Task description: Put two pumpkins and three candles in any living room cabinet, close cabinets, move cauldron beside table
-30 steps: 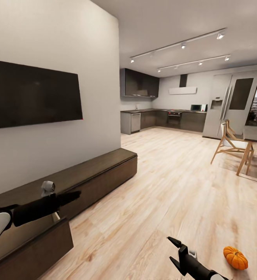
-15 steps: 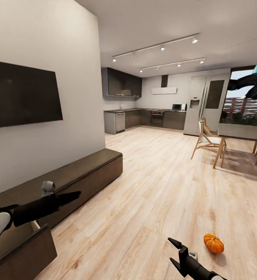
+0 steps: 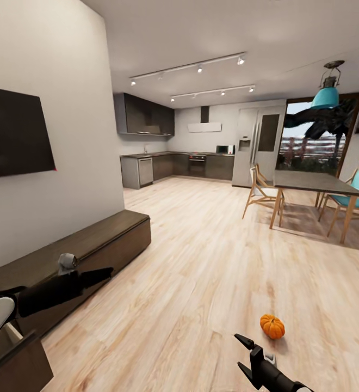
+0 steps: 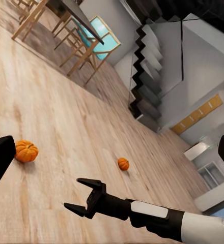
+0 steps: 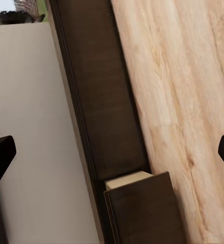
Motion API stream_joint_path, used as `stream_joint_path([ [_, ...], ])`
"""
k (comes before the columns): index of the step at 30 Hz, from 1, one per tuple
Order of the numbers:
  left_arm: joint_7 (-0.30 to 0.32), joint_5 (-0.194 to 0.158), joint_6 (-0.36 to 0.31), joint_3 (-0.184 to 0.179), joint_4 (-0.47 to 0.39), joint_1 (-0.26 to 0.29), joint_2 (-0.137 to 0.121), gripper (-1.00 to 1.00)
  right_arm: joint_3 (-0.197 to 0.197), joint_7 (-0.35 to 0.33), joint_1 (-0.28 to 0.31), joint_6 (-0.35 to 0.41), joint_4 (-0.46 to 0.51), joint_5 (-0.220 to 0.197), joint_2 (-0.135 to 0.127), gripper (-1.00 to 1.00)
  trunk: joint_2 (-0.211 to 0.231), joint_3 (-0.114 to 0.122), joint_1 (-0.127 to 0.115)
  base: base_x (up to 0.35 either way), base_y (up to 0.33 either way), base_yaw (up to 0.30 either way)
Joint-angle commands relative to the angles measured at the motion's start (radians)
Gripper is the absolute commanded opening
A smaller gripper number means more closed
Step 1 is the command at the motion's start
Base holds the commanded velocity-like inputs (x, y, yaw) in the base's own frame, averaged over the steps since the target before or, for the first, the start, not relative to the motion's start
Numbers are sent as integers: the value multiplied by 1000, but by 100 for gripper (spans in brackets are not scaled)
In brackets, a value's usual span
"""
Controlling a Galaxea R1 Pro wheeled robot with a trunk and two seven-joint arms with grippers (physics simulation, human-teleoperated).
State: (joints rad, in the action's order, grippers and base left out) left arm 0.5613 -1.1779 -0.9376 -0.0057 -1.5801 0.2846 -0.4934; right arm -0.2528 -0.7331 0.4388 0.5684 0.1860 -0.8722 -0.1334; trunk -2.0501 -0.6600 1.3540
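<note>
My right claw (image 3: 243,355) hung spread and empty over the wooden floor (image 3: 212,261), one pumpkin (image 3: 272,326) lying just beyond it and a second pumpkin (image 4: 123,163) farther off, while my left claw (image 3: 100,272), whose grip I could not tell, reached over the cabinet (image 3: 92,245), one of its fronts (image 5: 142,211) pulled out.

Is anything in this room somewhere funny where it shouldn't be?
Yes. Two pumpkins lie on the bare wooden floor: one near the right gripper, another farther off. Also, one front of the long cabinet stands pulled open.
</note>
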Motion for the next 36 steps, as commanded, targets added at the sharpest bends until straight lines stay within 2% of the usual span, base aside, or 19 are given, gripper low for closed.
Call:
stream_joint_path([
  [1, 2, -2, -4, 0, 0, 1, -1, 100, -2, 0, 0, 7, 0, -5, 0, 100, -1, -1, 0, 0, 0, -282],
  [13, 2, -2, -4, 0, 1, 1, -1, 100, -2, 0, -2, 5, 0, -5, 0, 100, -1, -1, 0, 63, -31, -282],
  [36, -1, -2, -6, 0, 2, 2, -1, 100, -3, 5, -3, 5, 0, -4, -1, 100, -1, -1, 0, 264, -128, -276],
])
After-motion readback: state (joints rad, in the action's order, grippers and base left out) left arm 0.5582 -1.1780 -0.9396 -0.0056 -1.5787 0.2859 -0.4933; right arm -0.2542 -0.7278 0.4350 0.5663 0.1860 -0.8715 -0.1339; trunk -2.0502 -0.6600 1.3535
